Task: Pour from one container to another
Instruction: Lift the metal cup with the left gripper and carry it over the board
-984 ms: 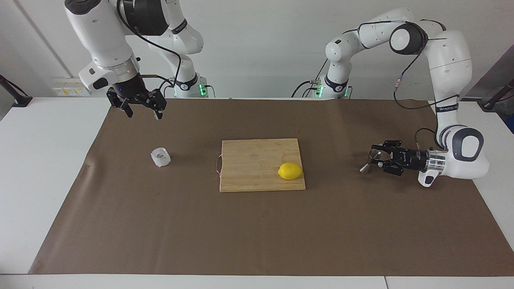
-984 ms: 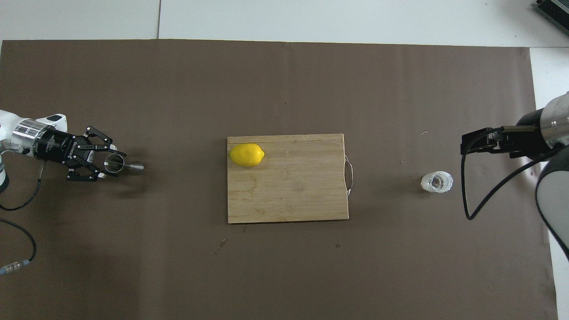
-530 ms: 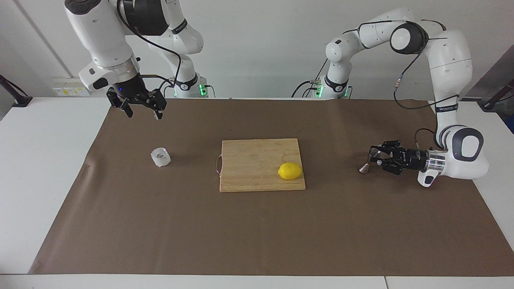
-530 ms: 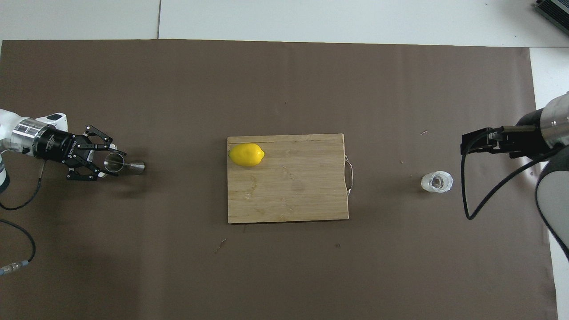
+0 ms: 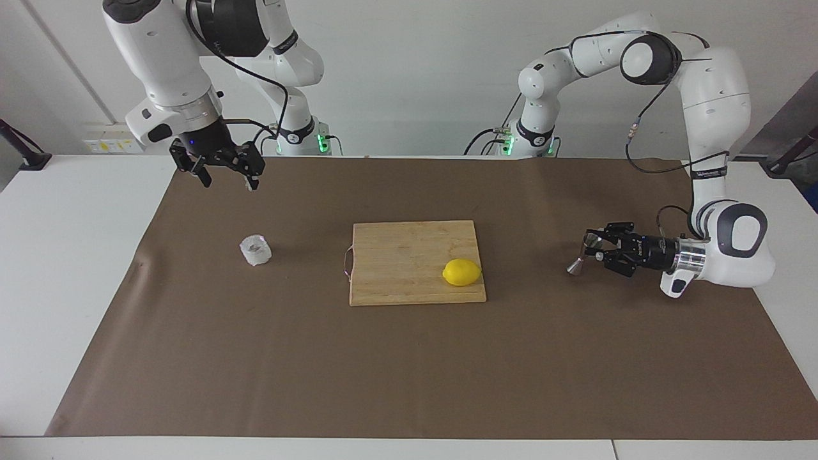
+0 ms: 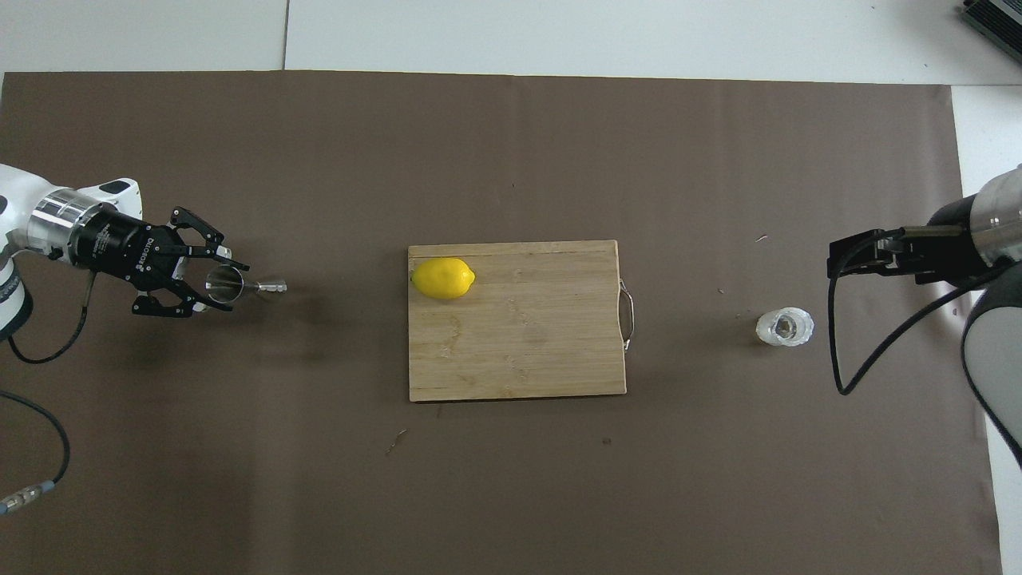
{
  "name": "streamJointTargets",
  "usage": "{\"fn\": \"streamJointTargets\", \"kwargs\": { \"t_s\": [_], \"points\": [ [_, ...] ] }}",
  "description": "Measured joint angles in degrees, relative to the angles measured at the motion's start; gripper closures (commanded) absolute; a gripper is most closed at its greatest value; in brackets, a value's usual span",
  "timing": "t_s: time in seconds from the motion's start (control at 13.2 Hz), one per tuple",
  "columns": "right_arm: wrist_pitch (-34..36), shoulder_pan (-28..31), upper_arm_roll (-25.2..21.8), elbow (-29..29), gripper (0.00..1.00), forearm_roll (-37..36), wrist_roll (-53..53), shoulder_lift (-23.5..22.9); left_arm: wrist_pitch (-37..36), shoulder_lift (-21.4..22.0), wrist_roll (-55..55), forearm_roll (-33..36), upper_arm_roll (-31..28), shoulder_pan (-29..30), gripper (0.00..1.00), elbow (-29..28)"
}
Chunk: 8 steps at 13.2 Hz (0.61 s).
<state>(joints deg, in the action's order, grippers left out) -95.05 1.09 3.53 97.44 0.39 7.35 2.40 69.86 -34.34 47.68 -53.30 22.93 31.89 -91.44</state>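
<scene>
The steel jigger (image 5: 577, 266) hangs tilted in my left gripper (image 5: 594, 246), which grips its upper cone from the side, well above the brown mat at the left arm's end. In the overhead view the jigger (image 6: 270, 286) points toward the board from the left gripper (image 6: 227, 284). The translucent crinkled cup (image 5: 255, 250) stands upright on the mat at the right arm's end, also in the overhead view (image 6: 786, 327). My right gripper (image 5: 227, 179) is open and empty, raised high over the mat, apart from the cup; it shows at the overhead view's edge (image 6: 858, 257).
A wooden cutting board (image 5: 402, 255) with a wire handle lies mid-table, a yellow lemon (image 5: 461, 272) on its corner toward the left arm. The brown mat (image 5: 409, 370) covers most of the white table.
My left gripper has carried the jigger a short way toward the cutting board and lifted it slightly. The right gripper and the cup have stayed put.
</scene>
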Motion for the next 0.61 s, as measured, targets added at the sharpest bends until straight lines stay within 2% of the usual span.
{"fn": "streamJointTargets", "kwargs": {
  "t_s": [0.23,0.61],
  "points": [
    [0.0,0.0,0.0,0.0,0.00,0.0,0.0,0.0,2.3,6.0,1.3,-6.4,-0.1,-5.6,1.00,-5.7],
    [0.0,0.0,0.0,0.0,0.00,0.0,0.0,0.0,15.0,12.9,2.8,-17.2,-0.5,-15.8,1.00,-14.3]
  ]
}}
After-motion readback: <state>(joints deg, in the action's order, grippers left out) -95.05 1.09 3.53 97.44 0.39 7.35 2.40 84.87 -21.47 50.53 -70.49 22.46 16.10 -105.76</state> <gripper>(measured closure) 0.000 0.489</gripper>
